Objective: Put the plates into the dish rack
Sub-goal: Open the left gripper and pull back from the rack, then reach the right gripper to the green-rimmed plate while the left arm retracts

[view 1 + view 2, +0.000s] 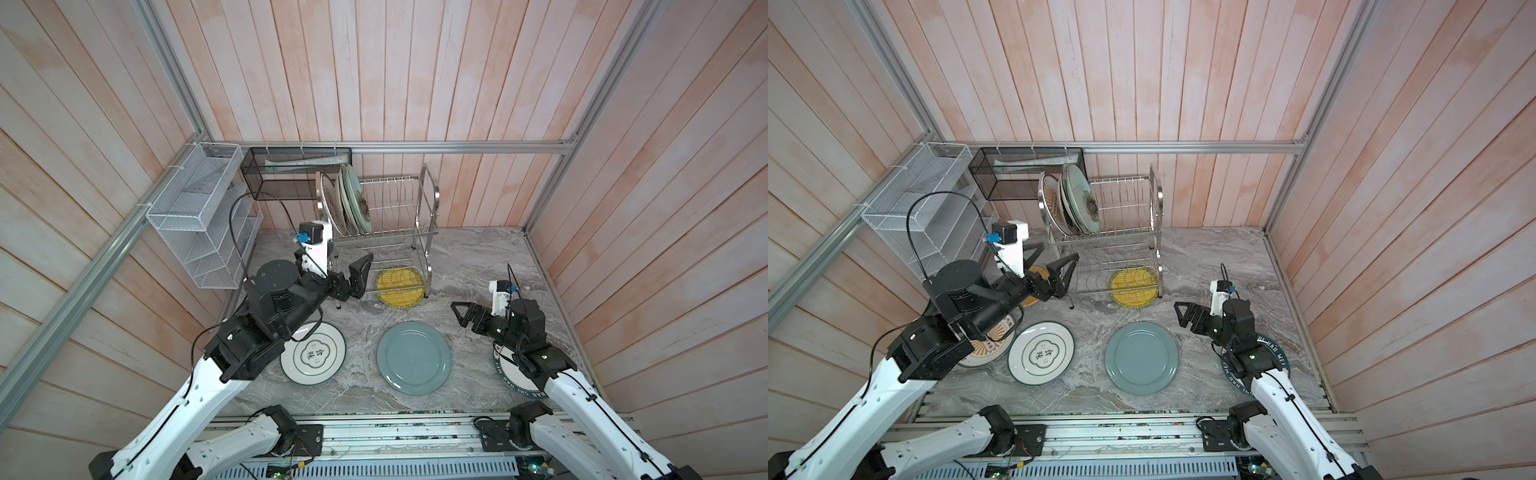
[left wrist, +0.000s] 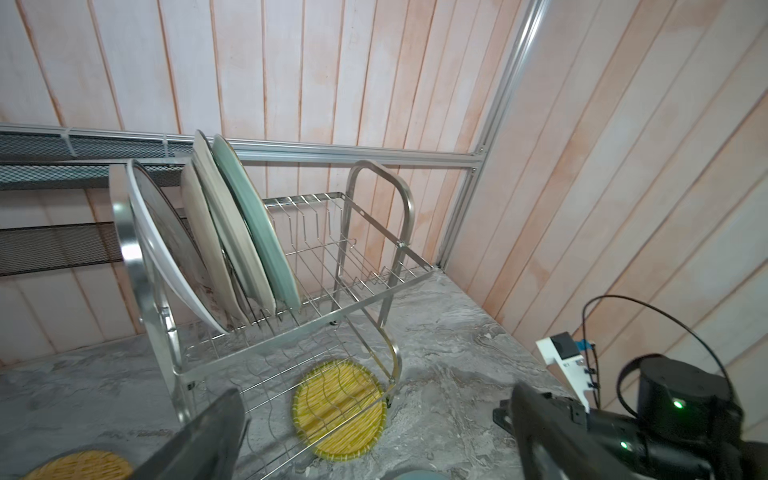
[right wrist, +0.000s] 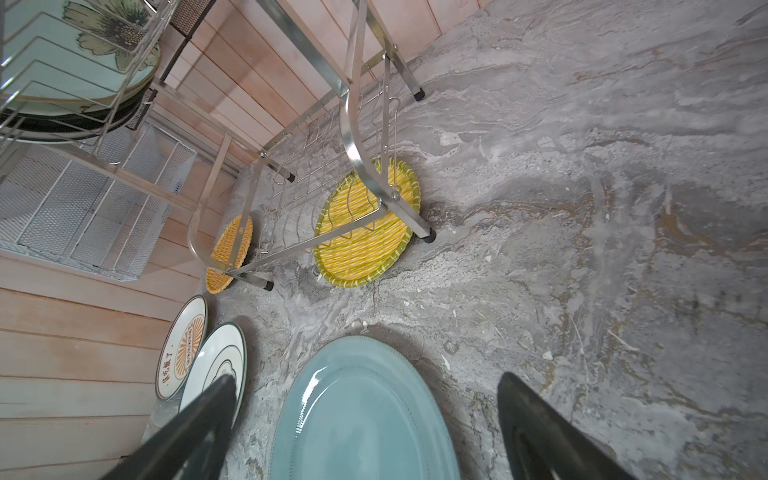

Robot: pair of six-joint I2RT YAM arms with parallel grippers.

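Grey marble bench [image 1: 478, 257], pink plank walls [image 1: 415, 62]. Yellow plate [image 1: 401, 286] under dish rack [image 1: 395, 208]. Left gripper [image 1: 1050, 259] wide, empty; right gripper [image 1: 462, 315] wide, empty.

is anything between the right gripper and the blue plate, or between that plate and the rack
Nothing visible. The right gripper hangs open beside the blue plate, with only bare counter between them. Toward the rack, a yellow plate lies low, partly under it; the empty upper slots are unblocked.
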